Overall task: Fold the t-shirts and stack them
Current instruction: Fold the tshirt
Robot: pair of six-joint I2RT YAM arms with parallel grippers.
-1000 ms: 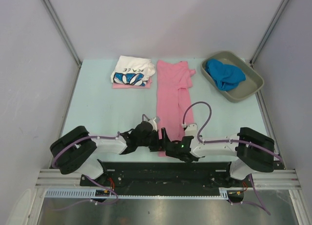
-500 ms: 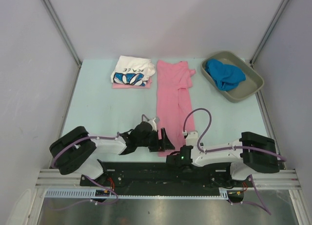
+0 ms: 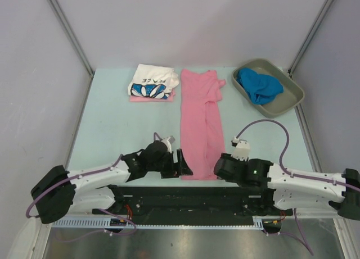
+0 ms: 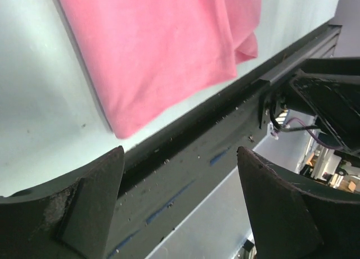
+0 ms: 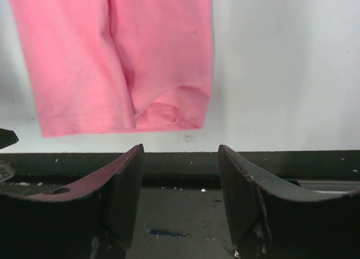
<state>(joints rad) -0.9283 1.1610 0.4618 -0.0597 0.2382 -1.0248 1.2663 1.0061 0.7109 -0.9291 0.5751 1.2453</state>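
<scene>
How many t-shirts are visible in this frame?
4. A white printed shirt folded at back left, on a folded pink shirt; a long pink shirt lies in the centre; a blue shirt is bundled in the tray. More could be hidden beneath.

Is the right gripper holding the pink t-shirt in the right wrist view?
No, the right gripper stands open and empty; the pink t-shirt lies on the table beyond its fingertips.
</scene>
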